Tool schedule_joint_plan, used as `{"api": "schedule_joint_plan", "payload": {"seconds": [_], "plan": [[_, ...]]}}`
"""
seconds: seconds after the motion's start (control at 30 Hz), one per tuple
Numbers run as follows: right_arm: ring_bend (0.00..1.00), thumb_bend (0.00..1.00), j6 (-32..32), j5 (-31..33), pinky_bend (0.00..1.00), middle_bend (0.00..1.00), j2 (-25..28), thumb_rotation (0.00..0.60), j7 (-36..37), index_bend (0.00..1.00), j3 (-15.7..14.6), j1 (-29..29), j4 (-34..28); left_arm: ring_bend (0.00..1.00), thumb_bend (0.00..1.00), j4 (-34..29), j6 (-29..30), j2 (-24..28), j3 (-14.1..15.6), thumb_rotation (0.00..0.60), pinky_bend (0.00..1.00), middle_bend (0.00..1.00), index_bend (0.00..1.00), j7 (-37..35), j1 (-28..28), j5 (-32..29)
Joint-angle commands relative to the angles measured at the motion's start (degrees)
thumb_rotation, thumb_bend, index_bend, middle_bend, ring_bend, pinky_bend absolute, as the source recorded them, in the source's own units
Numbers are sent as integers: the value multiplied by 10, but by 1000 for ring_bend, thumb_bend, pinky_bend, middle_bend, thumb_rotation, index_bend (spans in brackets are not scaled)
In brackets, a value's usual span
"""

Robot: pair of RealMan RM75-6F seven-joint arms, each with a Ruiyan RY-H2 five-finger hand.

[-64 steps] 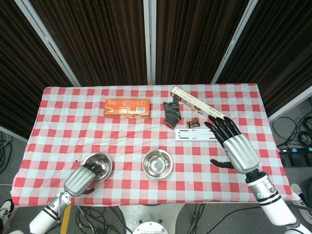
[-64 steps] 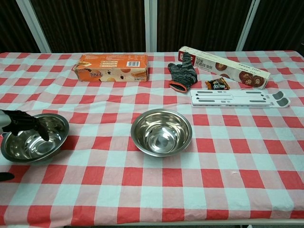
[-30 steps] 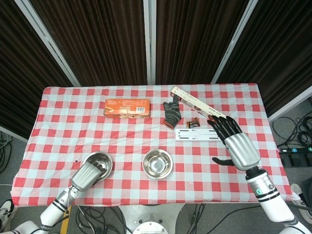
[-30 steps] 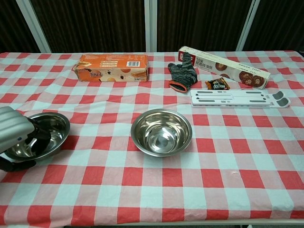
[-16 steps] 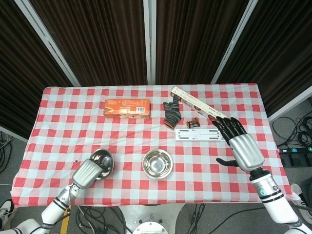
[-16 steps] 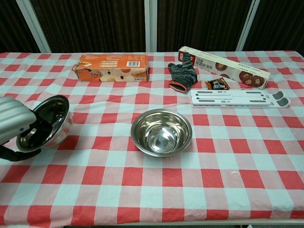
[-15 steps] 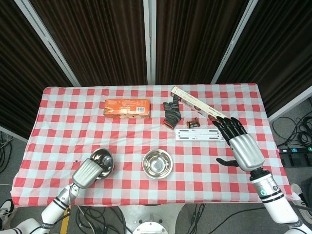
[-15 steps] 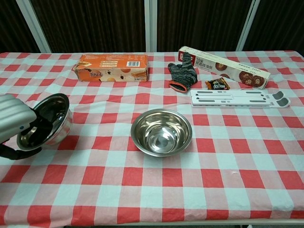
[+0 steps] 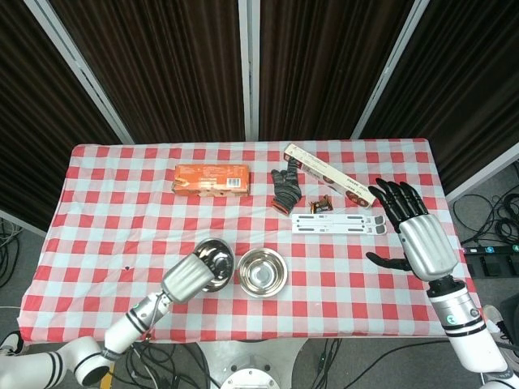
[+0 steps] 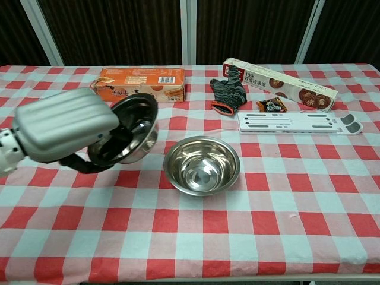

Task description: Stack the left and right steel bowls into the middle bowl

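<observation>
Left hand point(image 10: 65, 124) gripping the left steel bowl point(image 10: 132, 127) — fingers hooked inside the rim, bowl tilted on edge and lifted off the checkered tablecloth point(image 10: 267, 237). In head view same hand point(image 9: 188, 278) and bowl point(image 9: 215, 259) just left of the middle bowl point(image 9: 261, 271), nearly touching its rim. In chest view middle bowl point(image 10: 202, 164) sitting upright on the cloth, nothing inside, held bowl up and to its left.

Right hand point(image 9: 420, 237) over the right edge of the table, fingers spread straight, thumb out to the side, holding nothing. Seen in head view only. No third bowl visible in either view.

Back of table, left to right:
- orange box point(image 10: 141, 84) lying flat, directly behind the held bowl
- dark knit glove point(image 10: 228, 92) with orange cuff, leaning against the long biscuit box point(image 10: 279, 83)
- small dark snack packet point(image 10: 271, 105) just in front of the biscuit box
- white slotted stand point(image 10: 297, 122) lying flat, in front of the packet

Dark curtains point(image 9: 243, 65) with white frame bars behind the table.
</observation>
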Motion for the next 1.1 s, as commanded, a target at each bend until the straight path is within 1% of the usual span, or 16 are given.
{"api": "schedule_joint_plan", "payload": {"seconds": [0.03,0.23,0.43,0.6,0.77,0.83,0.9,0.97,1.03,1.1], "plan": [[0,0,4,-5,0,20,10,600,9,0,2,-5,-9,663,345,-19,-40,-26,-26,600,753,744,720,37,-29,-36],[0,0,-2,1,0,20,12,600,12,0,4,-4,-4,663,346,-21,-63,-62,-36,600,753,744,720,78,-43,-82],[0,0,-4,2,0,20,8,600,10,0,4,-4,3,663,348,-16,-65,-92,-34,600,753,744,721,108,-45,-120],[0,0,-3,0,0,20,5,600,11,0,3,-6,5,663,350,-6,-63,-112,-34,600,753,744,721,116,-51,-139],[0,0,-4,0,0,20,2,600,10,0,2,-7,9,658,351,-3,-59,-117,-33,600,745,736,710,110,-58,-145],[0,0,-3,0,0,20,2,600,11,0,2,-8,11,601,330,-2,-62,-110,-28,600,694,677,621,95,-64,-136],[0,0,-2,-1,0,20,1,600,11,0,2,-9,12,479,288,0,-61,-103,-25,600,590,557,448,82,-69,-125],[0,0,-2,-1,0,20,1,600,12,0,1,-9,13,385,264,-1,-60,-95,-22,600,506,464,340,73,-73,-119],[0,0,-2,-1,0,20,2,600,14,0,1,-10,14,308,251,-6,-59,-86,-19,600,433,387,272,72,-75,-118],[0,0,-1,-2,0,20,2,600,15,0,2,-11,13,277,244,-10,-57,-79,-17,600,404,352,249,75,-75,-119]]}}
